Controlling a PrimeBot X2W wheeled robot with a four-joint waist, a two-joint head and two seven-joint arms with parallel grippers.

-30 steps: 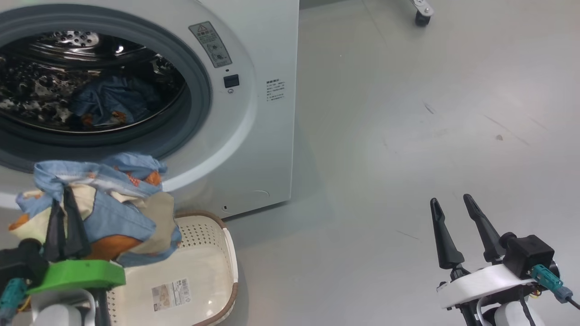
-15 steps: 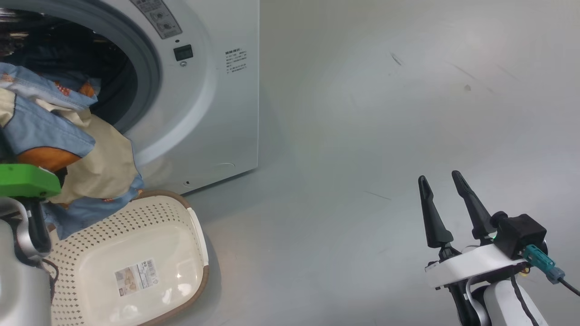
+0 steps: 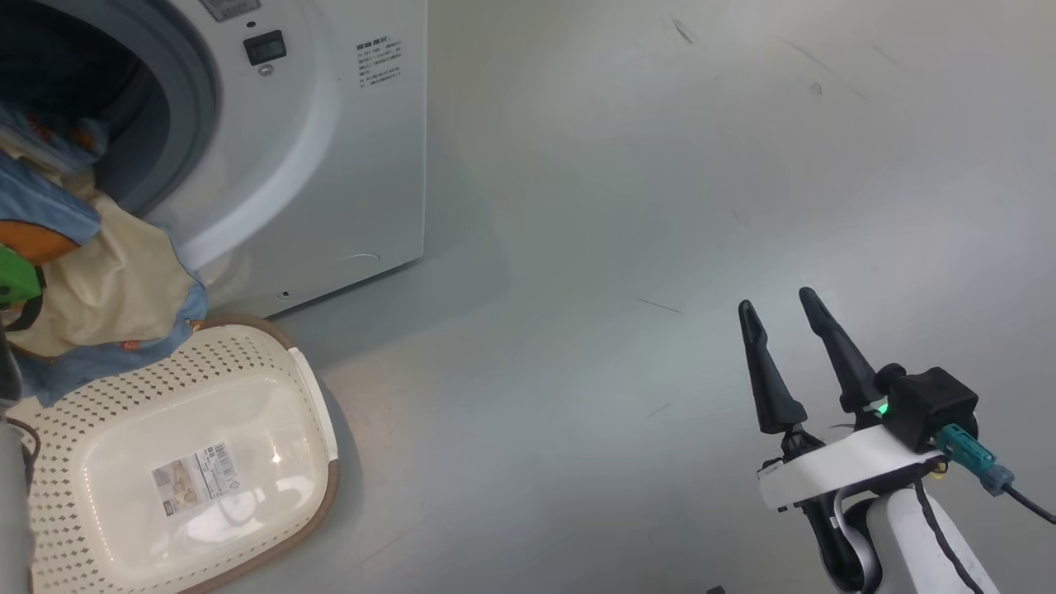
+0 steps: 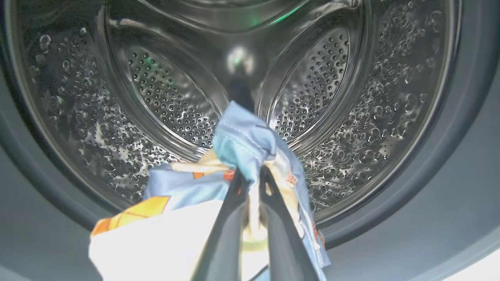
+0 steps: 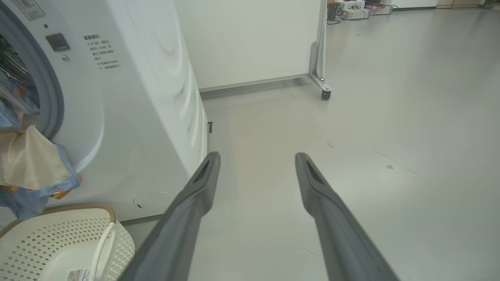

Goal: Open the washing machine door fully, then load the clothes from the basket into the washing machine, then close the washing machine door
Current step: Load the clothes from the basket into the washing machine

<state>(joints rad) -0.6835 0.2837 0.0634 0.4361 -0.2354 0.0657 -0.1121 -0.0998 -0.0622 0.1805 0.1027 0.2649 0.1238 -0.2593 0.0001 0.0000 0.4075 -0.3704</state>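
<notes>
Your left gripper (image 4: 250, 173), two long dark fingers, is clenched on one bunch of soft light blue and cream clothes (image 4: 242, 140) with orange print. You hold it at the mouth of the big white washing machine (image 3: 363, 165), facing its dimpled, perforated steel drum (image 4: 172, 89). Your right gripper (image 3: 775, 299) hangs released above the smooth grey floor (image 3: 619, 206). One cream-white perforated plastic basket (image 3: 58, 437), brown-rimmed, sits below the clothes, with one label sticker (image 3: 194, 478) on its floor.
</notes>
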